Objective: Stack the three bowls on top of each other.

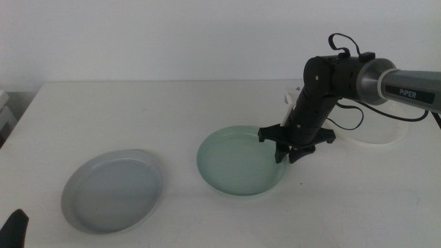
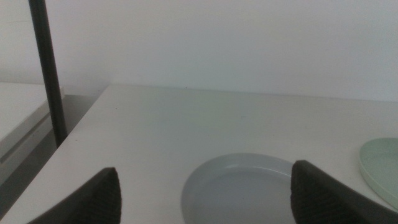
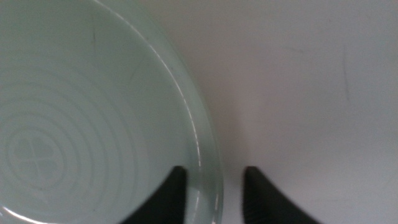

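Middle view gives me the pale green bowl (image 1: pixel 242 160) flat, mouth up, mid-table, my right gripper (image 1: pixel 294 147) straddling its rim, jaws spread. Grey bowl (image 1: pixel 113 189) lies left, white bowl (image 1: pixel 375 134) behind. Left gripper (image 2: pixel 205 198) waits, jaws spread, over white table (image 1: pixel 172 110); pale wall (image 1: pixel 172 34) beyond.

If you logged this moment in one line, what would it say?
right gripper: jaws straddling green bowl rim, not closed | left gripper: waiting, open, near grey bowl | white bowl: behind right arm | stacked: none
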